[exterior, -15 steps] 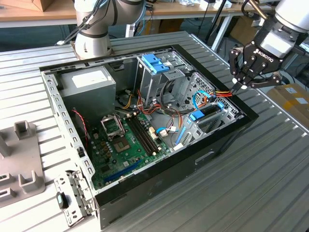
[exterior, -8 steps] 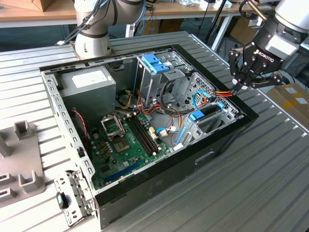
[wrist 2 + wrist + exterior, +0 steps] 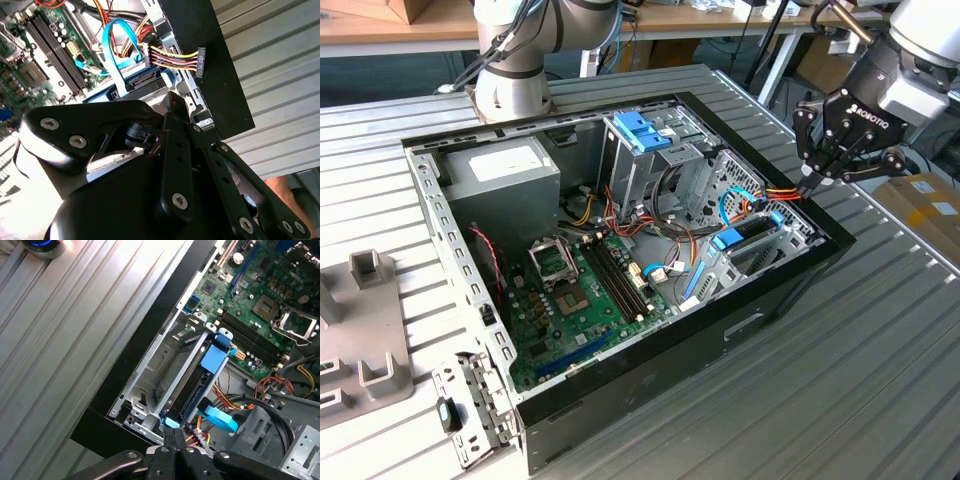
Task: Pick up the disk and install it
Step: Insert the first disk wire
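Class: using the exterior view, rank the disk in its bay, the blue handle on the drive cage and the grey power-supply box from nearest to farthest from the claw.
1. Disk, just below the claw.
2. Blue handle, mid-case, rear.
3. Power-supply box, far corner at the exterior view's left.

A blue-framed disk (image 3: 210, 365) sits by a green motherboard (image 3: 585, 300), inside a black-rimmed case (image 3: 800, 275), near the black claw (image 3: 817, 178).

One open computer case (image 3: 650, 400) lies on the slatted table (image 3: 880, 370). Inside it sit one green motherboard (image 3: 585, 300), one grey power-supply box (image 3: 500, 170) at the upper left of the exterior view, and one drive cage with a blue handle (image 3: 642, 130) near the top centre. One disk (image 3: 200, 385) stands in the bay. One gripper (image 3: 812, 182) hangs at the upper right.
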You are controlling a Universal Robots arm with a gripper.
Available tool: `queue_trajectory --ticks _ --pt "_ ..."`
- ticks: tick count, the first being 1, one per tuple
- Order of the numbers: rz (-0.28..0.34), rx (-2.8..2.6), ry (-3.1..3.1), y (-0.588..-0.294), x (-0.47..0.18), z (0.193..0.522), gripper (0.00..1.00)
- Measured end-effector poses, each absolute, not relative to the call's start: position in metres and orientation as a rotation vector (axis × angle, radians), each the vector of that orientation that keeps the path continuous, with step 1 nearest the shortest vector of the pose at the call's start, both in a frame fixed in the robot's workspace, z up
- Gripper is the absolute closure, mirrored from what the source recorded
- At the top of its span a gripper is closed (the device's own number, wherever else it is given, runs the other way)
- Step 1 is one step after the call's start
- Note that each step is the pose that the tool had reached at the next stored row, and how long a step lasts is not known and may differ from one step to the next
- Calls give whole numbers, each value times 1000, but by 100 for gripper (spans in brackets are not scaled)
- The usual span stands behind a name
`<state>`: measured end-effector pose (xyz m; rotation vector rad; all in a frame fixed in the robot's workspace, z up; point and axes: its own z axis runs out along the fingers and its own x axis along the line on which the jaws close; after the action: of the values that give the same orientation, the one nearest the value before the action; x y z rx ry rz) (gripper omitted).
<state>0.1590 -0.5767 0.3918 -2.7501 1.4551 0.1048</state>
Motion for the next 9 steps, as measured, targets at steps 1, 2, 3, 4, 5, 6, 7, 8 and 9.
queue_trajectory --ticks 1,2,3,4,5,6,7,8,9 --pt "105 -2758 1440 -577 159 392 90" --pt "105 -2766 1425 -577 159 392 90" --pt "106 -2774 1411 -577 159 392 90" --pt "106 -2783 1395 -577 159 392 90" --pt "106 -2792 1378 -577 159 392 90" --pt "106 -2799 1364 -577 159 392 90" --pt "107 -2808 1346 -577 159 392 90" --pt "107 -2818 1327 -577 159 392 90" --pt "107 -2825 1313 -577 159 392 90"
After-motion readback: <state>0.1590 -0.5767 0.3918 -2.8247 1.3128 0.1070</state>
